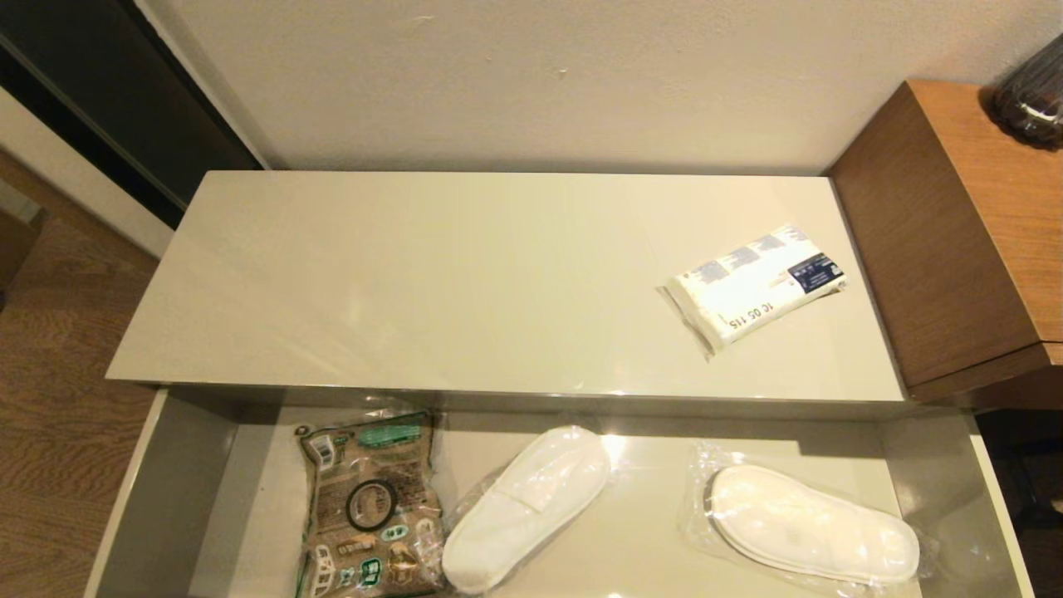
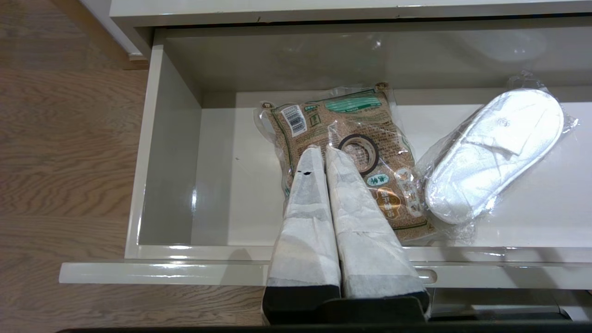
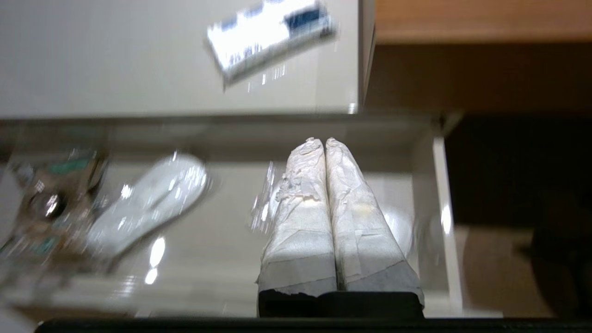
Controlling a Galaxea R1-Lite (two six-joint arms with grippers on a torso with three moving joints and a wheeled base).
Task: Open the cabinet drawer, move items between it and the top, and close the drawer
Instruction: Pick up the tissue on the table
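The cabinet drawer (image 1: 174,490) stands pulled out below the cream top (image 1: 415,282). Inside it the black tape roll (image 1: 370,505) rests on a brown printed bag (image 1: 365,548), with one plastic-wrapped white slipper (image 1: 523,507) beside it and another slipper (image 1: 810,525) to the right. The white packet with blue print (image 1: 757,282) lies on the top at its right. My left gripper (image 2: 320,149) hovers shut over the bag, next to the tape roll (image 2: 359,153). My right gripper (image 3: 320,140) is shut above the drawer's right part, over the right slipper (image 3: 402,226). Neither gripper appears in the head view.
A taller brown wooden unit (image 1: 955,232) stands against the cabinet's right end, with a dark glass object (image 1: 1034,95) on it. Wooden floor (image 1: 50,399) lies to the left. The drawer's front rail with a handle slot (image 2: 428,276) sits under my left gripper.
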